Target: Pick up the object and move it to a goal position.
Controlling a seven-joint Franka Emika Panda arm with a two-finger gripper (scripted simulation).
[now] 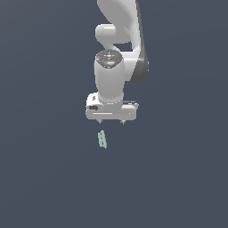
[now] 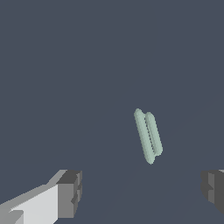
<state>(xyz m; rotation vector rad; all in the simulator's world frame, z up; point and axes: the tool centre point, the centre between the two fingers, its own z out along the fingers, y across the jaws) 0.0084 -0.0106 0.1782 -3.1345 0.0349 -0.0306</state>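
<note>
Right now the gripper (image 1: 111,121) is hanging over the plain dark floor (image 1: 44,178) with its fingers (image 2: 70,192) standing wide apart and nothing between them. The object (image 1: 102,139), a small mint-green piece of two thin strips side by side, is lying flat on the floor and clear of the hand.

What matters for the coming move is the offset. In the exterior view the object is sitting just below the fingertips and a little toward that view's left, nearer the left-hand finger than the middle of the gap. In the wrist view it is showing ahead of the line joining the two fingers, not between them (image 2: 148,136). So the hand is not yet lined up over it, and I would judge it needs to slide across before coming down.

Its long axis is running roughly crosswise to the line between the fingers, tilted slightly. That looks favourable to me: the fingers would be closing across the narrow width of the strips, so little or no wrist turn seems called for.

No goal marker is showing in either view.
</note>
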